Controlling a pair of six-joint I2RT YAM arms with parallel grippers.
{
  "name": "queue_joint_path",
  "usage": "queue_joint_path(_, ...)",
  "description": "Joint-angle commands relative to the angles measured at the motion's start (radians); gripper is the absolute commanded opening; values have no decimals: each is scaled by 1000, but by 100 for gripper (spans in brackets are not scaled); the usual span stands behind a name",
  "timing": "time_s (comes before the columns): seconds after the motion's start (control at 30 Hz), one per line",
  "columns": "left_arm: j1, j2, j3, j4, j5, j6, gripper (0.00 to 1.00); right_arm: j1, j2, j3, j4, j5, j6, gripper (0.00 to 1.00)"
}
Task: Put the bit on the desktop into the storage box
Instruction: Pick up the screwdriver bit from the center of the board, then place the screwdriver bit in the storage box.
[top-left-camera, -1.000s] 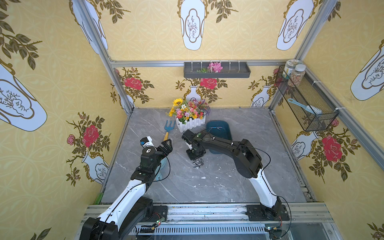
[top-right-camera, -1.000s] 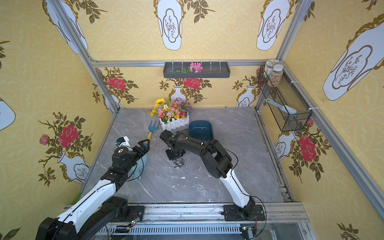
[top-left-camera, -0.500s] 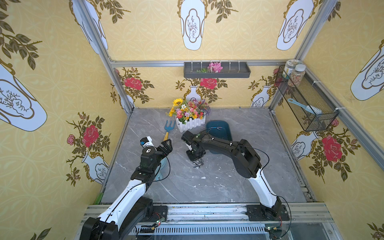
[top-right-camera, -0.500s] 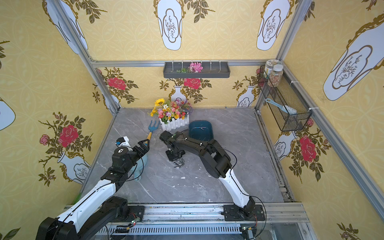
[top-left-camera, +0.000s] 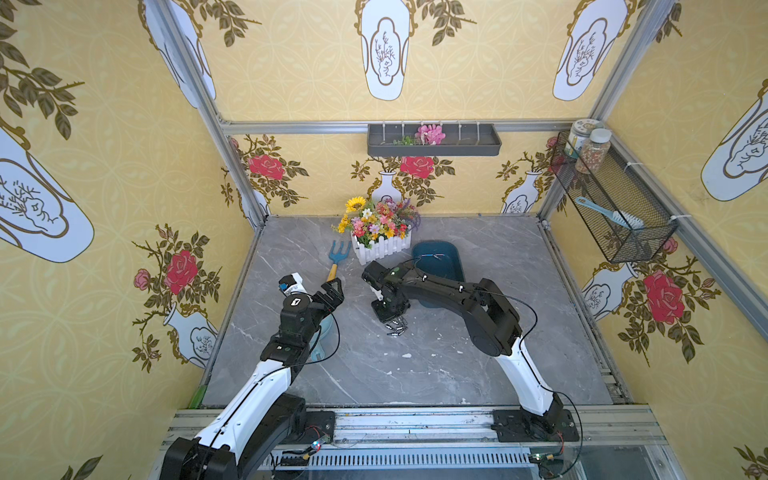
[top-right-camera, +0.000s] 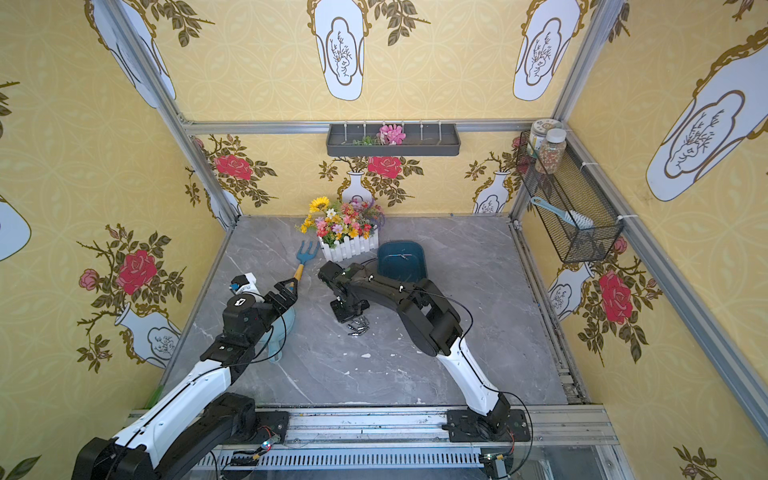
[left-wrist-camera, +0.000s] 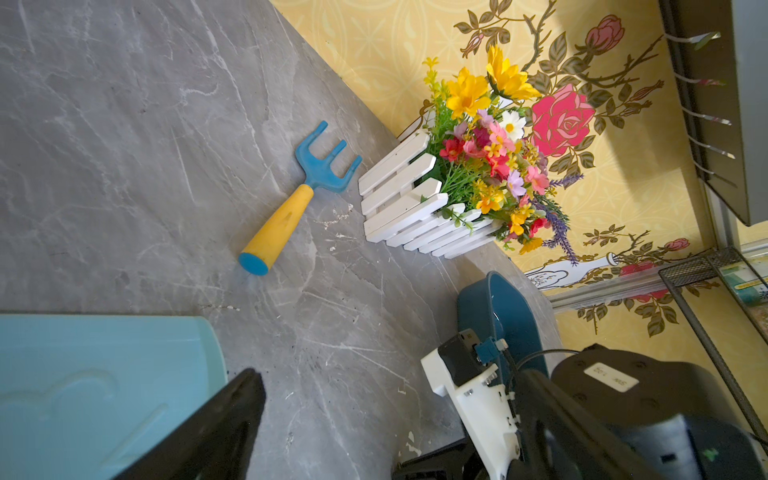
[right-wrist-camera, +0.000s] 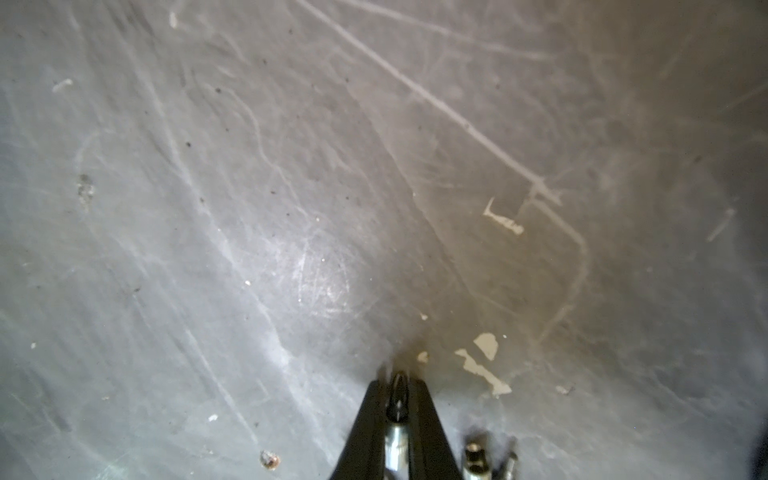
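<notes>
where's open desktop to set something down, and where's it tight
Bare desktop: the wide stretch right of the storage box, and the far left corner behind the garden fork. Crowded: flower planter, storage box, right end effector and loose bits bunch mid-table; the scoop lies under the left arm.

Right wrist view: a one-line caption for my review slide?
The right gripper shut on one bit, over the grey desktop; two more bits lie beside it.

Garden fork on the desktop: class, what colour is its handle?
The handle is yellow, blue-tipped; clearest in the left wrist view.
</notes>
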Motion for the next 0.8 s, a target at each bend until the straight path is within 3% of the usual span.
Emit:
queue_joint_path(0.0,1,-2,-4,9,-2,3,100,2,2,10,1,-7,4,6)
queue_joint_path(0.77,4,6,4,7,1,6,100,-49,-140,42,-33,48,-32,6)
